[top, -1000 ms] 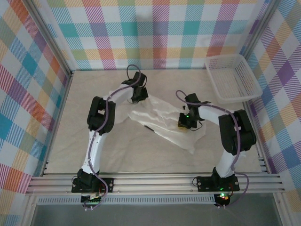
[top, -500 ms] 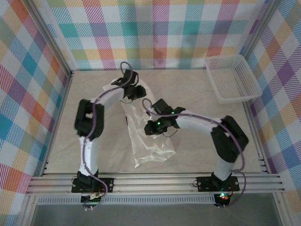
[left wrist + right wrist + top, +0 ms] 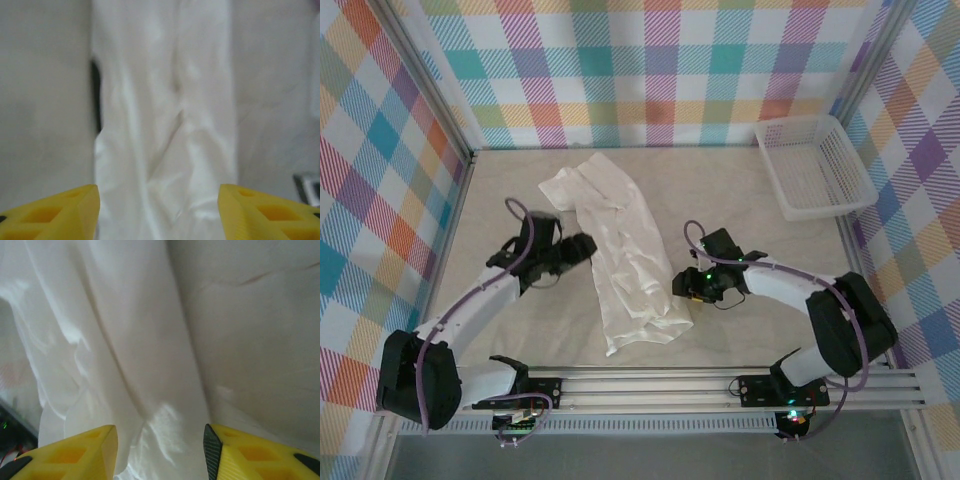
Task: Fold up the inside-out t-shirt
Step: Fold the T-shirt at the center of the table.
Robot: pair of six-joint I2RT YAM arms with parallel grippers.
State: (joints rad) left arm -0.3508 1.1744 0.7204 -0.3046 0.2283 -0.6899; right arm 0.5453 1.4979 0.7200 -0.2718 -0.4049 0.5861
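Observation:
The inside-out t-shirt point(image 3: 620, 250) lies flat on the table as a long, narrow white strip, running from the far left down toward the near middle. My left gripper point(image 3: 584, 247) sits just left of the strip's middle, open and facing it. In the left wrist view the shirt point(image 3: 165, 125) spreads ahead of the left gripper point(image 3: 159, 215), with nothing between its yellow fingers point(image 3: 60, 212). My right gripper point(image 3: 682, 286) stands open at the strip's right edge, near its lower end. The right wrist view has wrinkled fabric point(image 3: 110, 340) under the open right gripper point(image 3: 160, 455).
A white mesh basket point(image 3: 817, 165) stands at the far right corner. Beige table cover point(image 3: 750, 220) lies bare between the shirt and the basket. Checked walls close in the left, back and right sides. A metal rail point(image 3: 650, 385) runs along the near edge.
Both grippers have opened and let go of the shirt. The left arm swung back from the far end to the strip's left side. The right gripper drew slightly right and nearer.

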